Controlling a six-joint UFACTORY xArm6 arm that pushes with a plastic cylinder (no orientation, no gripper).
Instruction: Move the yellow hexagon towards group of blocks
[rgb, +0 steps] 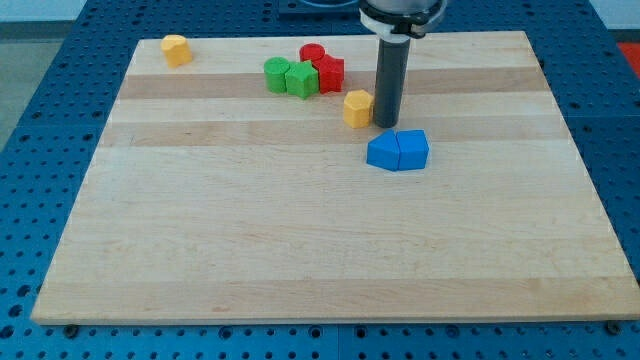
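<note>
My tip (386, 124) touches the yellow hexagon (357, 107) on its right side

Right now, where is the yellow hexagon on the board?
The yellow hexagon lies in the upper middle of the board, touching my tip on its left, just right and below the red and green blocks.

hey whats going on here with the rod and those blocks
A robot arm's dark rod is pushing small blocks on a wooden board. My tip sits just to the view's right of the yellow hexagon block, about touching it. The group of red and green blocks lies up and to the view's left. Two blue blocks sit just below the tip; another yellow block is at the top-left corner.
</note>
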